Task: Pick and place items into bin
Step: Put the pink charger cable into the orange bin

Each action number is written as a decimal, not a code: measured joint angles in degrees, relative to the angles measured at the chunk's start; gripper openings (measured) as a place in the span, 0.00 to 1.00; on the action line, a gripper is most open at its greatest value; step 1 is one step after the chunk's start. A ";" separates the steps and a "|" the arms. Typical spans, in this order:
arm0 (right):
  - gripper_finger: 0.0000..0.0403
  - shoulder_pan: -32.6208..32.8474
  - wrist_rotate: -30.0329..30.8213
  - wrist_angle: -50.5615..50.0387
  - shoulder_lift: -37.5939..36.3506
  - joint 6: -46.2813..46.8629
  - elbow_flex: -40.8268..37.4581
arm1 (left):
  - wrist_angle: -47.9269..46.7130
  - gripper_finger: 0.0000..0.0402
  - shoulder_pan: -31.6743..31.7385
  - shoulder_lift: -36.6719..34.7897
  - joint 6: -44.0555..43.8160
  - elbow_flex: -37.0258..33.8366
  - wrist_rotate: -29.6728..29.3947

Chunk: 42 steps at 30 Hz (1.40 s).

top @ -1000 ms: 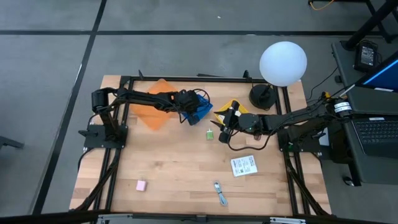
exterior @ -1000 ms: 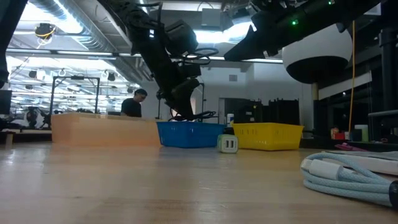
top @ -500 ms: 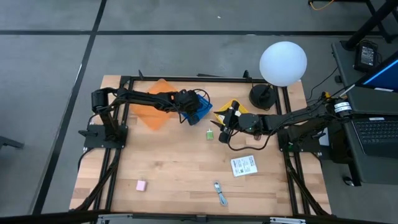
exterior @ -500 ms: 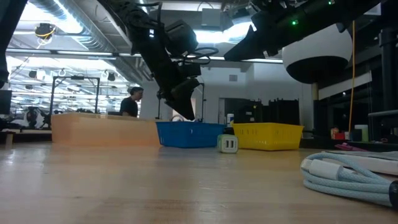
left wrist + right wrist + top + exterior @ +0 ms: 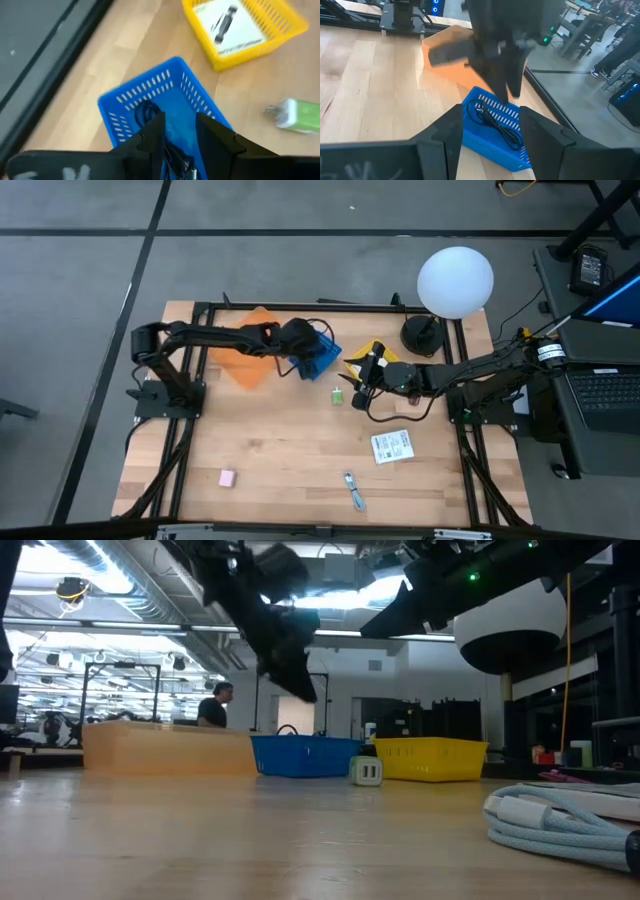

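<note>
My left gripper (image 5: 300, 346) hangs open just above the blue bin (image 5: 324, 360), fingers pointing down into it (image 5: 180, 132). The black coiled cable (image 5: 147, 112) lies on the floor of that bin (image 5: 496, 125); one loop (image 5: 287, 730) pokes over the rim. My right gripper (image 5: 358, 376) is open and waits beside the yellow bin (image 5: 378, 352), facing the blue bin (image 5: 490, 145). The white printed packet (image 5: 392, 445), pink block (image 5: 227, 477) and coiled light-blue cable (image 5: 354, 490) lie flat on the table. A small green-and-white piece (image 5: 339, 395) sits between the bins.
An orange bin (image 5: 250, 360) stands left of the blue one, under my left arm. The yellow bin (image 5: 250, 45) holds a white card with a dark item printed on it. A white globe lamp (image 5: 455, 280) stands at the far right corner. A pale cord (image 5: 560, 820) lies near the low camera.
My left gripper has risen from inside the blue bin and drawn back a little toward the table's left. The black cable has stayed in the bin. My right arm has kept still.
</note>
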 joint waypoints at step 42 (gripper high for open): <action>0.43 0.02 0.49 -9.91 -4.22 8.10 0.02 | 26.02 0.02 -20.32 -24.72 7.10 -33.67 3.00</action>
